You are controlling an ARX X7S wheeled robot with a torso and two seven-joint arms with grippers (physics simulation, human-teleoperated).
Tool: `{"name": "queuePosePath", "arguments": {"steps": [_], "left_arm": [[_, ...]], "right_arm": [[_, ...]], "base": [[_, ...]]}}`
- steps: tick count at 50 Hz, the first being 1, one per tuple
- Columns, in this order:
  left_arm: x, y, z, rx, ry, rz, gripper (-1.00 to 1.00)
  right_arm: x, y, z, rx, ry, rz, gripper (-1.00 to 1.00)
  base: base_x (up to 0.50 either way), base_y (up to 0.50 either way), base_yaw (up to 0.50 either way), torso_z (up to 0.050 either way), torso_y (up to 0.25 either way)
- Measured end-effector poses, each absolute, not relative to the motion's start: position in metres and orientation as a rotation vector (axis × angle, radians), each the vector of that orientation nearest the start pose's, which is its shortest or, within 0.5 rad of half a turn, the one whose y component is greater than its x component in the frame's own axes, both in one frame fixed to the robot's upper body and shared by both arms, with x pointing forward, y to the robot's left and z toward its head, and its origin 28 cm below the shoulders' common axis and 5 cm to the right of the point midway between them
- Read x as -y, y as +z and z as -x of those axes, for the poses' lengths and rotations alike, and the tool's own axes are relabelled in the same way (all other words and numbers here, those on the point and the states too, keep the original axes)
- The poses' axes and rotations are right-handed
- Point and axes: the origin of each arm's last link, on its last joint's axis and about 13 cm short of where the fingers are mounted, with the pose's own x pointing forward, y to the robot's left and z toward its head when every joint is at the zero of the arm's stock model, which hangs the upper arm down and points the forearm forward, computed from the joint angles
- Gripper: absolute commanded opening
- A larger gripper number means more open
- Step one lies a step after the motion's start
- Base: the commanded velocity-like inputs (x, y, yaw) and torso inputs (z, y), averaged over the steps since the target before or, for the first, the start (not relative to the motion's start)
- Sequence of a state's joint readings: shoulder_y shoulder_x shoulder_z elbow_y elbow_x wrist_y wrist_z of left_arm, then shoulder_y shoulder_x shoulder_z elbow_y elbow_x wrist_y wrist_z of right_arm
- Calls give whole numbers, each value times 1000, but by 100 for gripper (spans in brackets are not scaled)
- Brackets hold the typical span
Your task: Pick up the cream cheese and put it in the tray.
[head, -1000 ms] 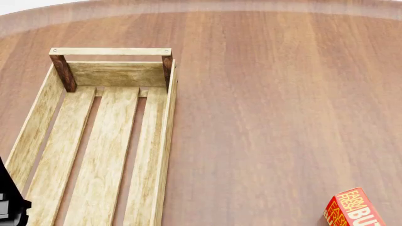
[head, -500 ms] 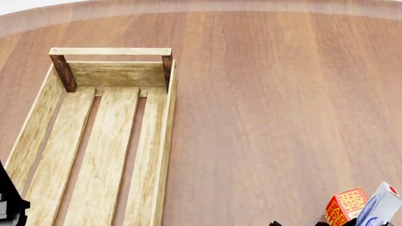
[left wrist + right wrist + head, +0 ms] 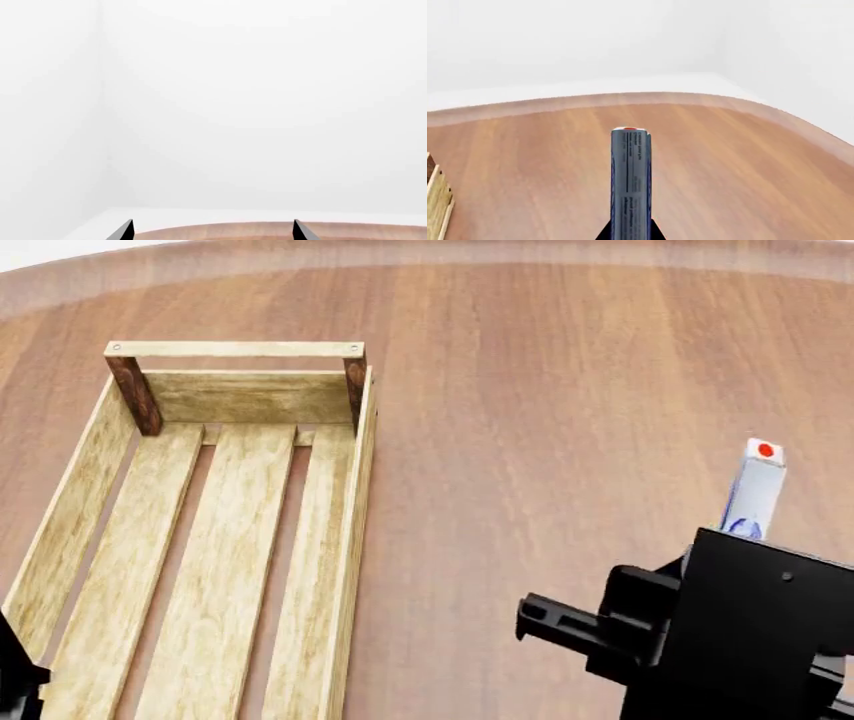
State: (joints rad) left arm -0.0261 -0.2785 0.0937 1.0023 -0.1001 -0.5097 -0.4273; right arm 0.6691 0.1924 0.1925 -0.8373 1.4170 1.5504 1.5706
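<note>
**Cream cheese held aloft, well right of the tray**

Cream cheese (image 3: 755, 487), a slim white box seen edge-on with a red dot at its far end and blue print along its side, clamped in the right gripper (image 3: 727, 540) and carried clear above the round wooden table (image 3: 561, 390). Pinched by its near end, with the long axis stretched forward, away from the robot. In the right wrist view, same box (image 3: 630, 185) rising between two dark fingertips (image 3: 604, 233), narrow edge toward the camera, table surface far beneath.

Right arm reaching in from the lower right of the head view, black boxy wrist housing filling that corner, a dark bracket jutting toward the left.

Tray (image 3: 350, 540), a light-wood slatted crate with dark brown corner posts and a rail handle at its far end, resting on the table's left half, well apart from the box; one corner (image 3: 437, 205) showing in the right wrist view.

Left gripper (image 3: 212, 232) raised and aimed over the table's far rim toward a white wall, fingertips spread wide, nothing between them.
</note>
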Motion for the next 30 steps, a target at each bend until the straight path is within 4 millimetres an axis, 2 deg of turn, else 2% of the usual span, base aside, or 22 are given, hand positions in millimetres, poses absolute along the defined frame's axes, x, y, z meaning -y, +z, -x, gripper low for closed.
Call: {"name": "queuePosePath", "arguments": {"steps": [15,30], "left_arm": [[-217,180,-159,519,204,-69,100],[-218,181,-157,525,211,-70,100]], "right_arm": [[76,248,-210,0,-350,120,-100],[64,271,-243,1,-260,274,-100]], "base": [[0,0,0,0,0],[0,0,0,0,1]]}}
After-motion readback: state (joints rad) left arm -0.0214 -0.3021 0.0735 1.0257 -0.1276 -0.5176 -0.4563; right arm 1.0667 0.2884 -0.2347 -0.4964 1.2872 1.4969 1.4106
